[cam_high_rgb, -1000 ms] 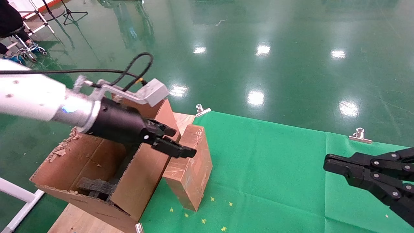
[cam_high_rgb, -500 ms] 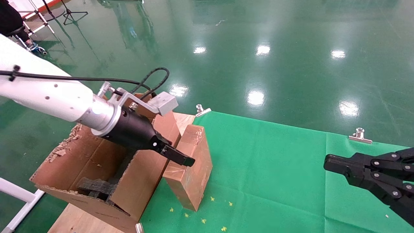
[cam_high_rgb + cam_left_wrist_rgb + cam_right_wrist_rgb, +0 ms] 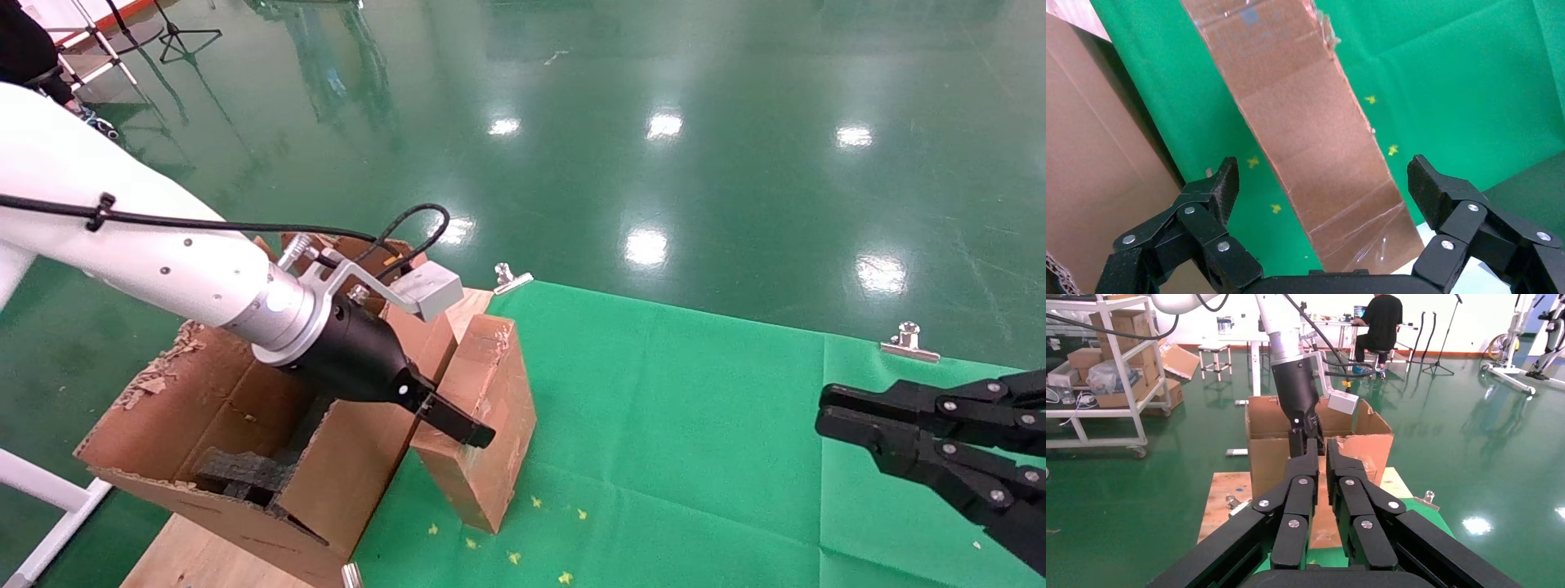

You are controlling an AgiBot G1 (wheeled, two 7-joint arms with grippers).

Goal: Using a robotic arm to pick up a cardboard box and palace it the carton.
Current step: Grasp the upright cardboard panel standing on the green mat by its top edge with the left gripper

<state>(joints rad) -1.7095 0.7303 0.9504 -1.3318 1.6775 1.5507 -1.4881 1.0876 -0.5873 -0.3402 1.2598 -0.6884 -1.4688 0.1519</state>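
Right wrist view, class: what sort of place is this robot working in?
Probably a robotics lab or workshop: glossy green floor, a shelving rack of boxes, and a person seated at a desk behind the carton.

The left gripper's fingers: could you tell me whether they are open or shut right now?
Open. In the left wrist view the left gripper has its fingers spread wide to either side of the cardboard box, touching neither face.

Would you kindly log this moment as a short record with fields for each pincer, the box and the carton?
left pincer: open, fingers straddling the cardboard box, not closed on it
right pincer: shut, parked over the green cloth, away from the work
cardboard box: on the cloth, standing beside the carton
carton: open, flaps up, black foam inside
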